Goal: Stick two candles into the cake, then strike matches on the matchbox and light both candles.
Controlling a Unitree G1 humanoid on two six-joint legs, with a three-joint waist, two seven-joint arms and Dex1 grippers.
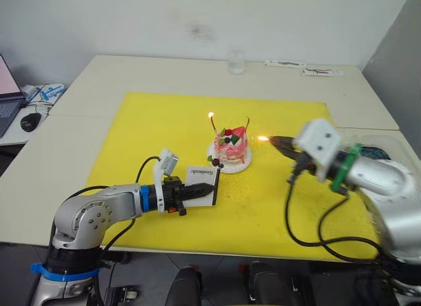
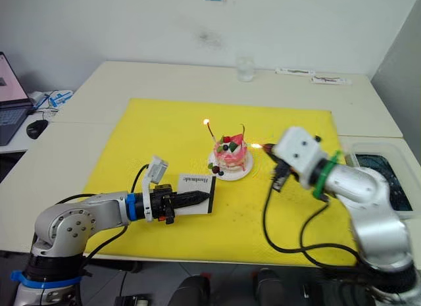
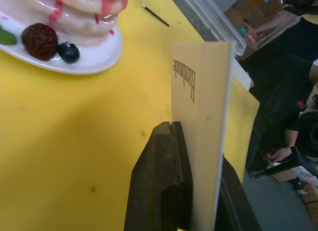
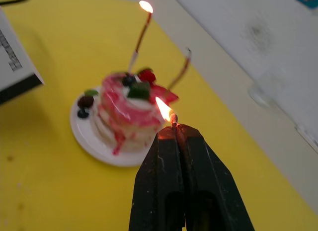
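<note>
The pink-and-white cake [image 1: 231,147] sits on its small white plate [image 1: 245,165] in the middle of the yellow mat. Two candles stand in it: the left candle [image 4: 140,30] burns at its tip, the right candle [image 4: 180,72] shows no flame. My right gripper [image 1: 279,143] is shut on a burning match [image 4: 174,119], its flame just right of the cake and below the unlit candle's tip. In front of the cake, my left gripper [image 1: 197,194] is shut on the white matchbox [image 1: 200,176] and holds it upright on edge. Another match [image 3: 154,15] lies on the mat to the right of the cake.
The yellow mat [image 1: 164,128] covers the pale table. A clear glass [image 1: 236,61] stands at the back. A clear plastic bin [image 1: 385,148] is at the right edge. A laptop and mouse [image 1: 29,122] lie far left. A seated person [image 3: 283,77] shows past the table edge.
</note>
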